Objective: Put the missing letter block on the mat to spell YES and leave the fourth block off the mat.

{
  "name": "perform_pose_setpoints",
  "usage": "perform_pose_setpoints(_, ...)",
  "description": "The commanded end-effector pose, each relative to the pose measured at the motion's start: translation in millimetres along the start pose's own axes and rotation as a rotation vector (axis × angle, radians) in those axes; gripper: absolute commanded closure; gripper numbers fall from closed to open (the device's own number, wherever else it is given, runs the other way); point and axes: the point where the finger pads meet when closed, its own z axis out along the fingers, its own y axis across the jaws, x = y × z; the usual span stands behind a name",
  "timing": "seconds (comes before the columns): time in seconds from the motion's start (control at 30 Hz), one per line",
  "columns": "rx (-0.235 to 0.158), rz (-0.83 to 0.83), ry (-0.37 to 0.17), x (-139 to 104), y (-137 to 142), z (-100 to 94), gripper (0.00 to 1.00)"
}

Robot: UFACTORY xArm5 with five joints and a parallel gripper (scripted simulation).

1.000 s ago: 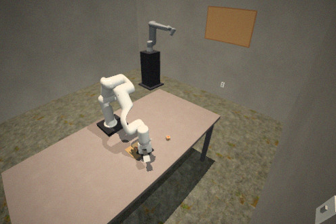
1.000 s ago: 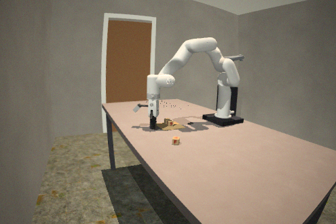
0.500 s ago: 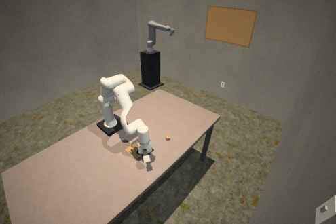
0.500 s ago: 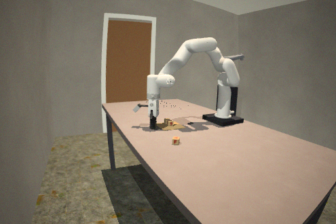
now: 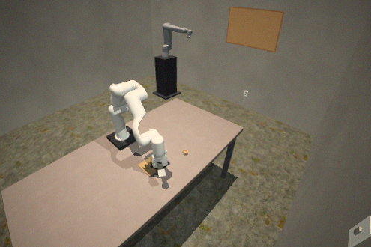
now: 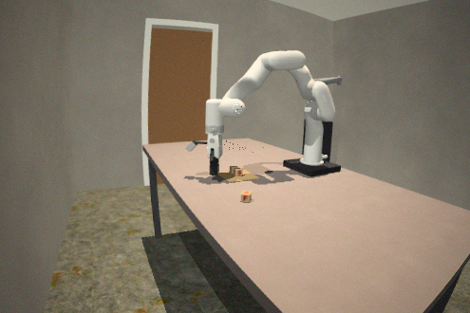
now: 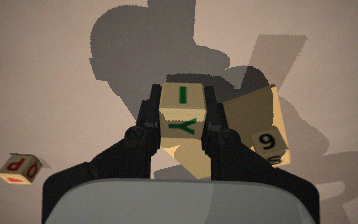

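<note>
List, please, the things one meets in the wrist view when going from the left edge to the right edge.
Block with red letters on the table → the block with green Y held in the gripper → the mat → the block with black 6.
</note>
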Motion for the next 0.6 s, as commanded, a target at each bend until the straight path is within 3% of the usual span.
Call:
perform_pose_setpoints(0.0,0.003,0.0,0.005,1,-1,-39.1,0.73)
perform_pose_setpoints(0.13,0.003,0.0,0.005,1,-1,-65.4,0.73)
perform_pose_setpoints(0.33,0.003,0.0,0.005,1,-1,-78.4,0.73)
perform_pose_setpoints(0.57,0.003,0.0,0.005,1,-1,-79.9,0.73)
